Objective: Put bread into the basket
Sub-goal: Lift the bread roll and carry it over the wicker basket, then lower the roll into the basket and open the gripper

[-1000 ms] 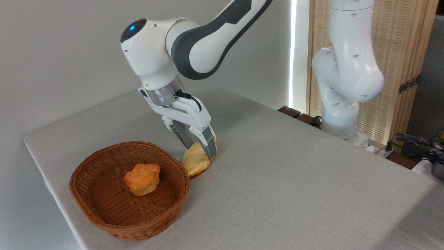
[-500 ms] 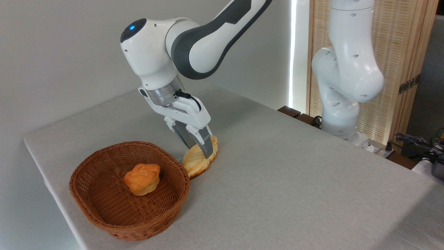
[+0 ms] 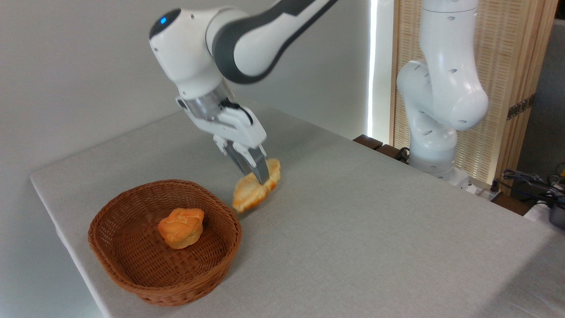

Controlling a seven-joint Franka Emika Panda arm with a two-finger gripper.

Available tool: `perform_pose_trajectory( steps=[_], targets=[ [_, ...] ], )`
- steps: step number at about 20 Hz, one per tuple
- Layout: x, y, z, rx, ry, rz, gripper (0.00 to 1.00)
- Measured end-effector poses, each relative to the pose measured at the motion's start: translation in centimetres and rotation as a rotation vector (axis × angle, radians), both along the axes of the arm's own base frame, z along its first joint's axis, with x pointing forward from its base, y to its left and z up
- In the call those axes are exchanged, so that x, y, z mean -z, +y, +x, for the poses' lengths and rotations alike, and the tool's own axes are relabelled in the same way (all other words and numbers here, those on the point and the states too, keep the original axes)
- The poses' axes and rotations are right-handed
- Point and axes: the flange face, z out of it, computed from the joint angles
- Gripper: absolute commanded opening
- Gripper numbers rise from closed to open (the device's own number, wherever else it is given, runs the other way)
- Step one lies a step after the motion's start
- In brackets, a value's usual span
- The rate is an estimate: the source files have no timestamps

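Grey table (image 3: pixel 353 229) | gripper (image 3: pixel 260 176) grasping bread (image 3: pixel 256 191) | basket (image 3: pixel 132 269) holds orange bun (image 3: pixel 181 227)

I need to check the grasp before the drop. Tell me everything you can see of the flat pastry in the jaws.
The bread is a flat, leaf-shaped pastry, pale golden with browner edges and a ridged top. It hangs tilted, lower end toward the basket, clear of the table, just right of the basket's rim and outside it. The gripper has its jaws shut across the pastry's middle; nothing else touches it.
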Motion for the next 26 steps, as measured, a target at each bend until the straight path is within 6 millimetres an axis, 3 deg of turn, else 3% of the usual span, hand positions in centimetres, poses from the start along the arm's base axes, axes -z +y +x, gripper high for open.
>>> perform_pose_trajectory(
  steps=[5,8,11,13,18,22,26],
  targets=[
    [-5.9,-3.4,-0.6,0.066,-0.073,-0.027,0.46],
    [-8.9,-3.3,0.5,0.064,-0.160,-0.063,0.51],
    [-10.9,-2.1,3.1,0.036,-0.324,-0.119,0.59],
    [-11.1,-1.2,4.5,0.014,-0.392,-0.138,1.00],
    [-8.3,-0.5,8.5,-0.034,-0.505,-0.173,1.00],
    [-6.0,-1.1,10.2,-0.055,-0.538,-0.203,1.00],
    [-5.2,-1.2,10.6,-0.056,-0.537,-0.202,1.00]
  ],
)
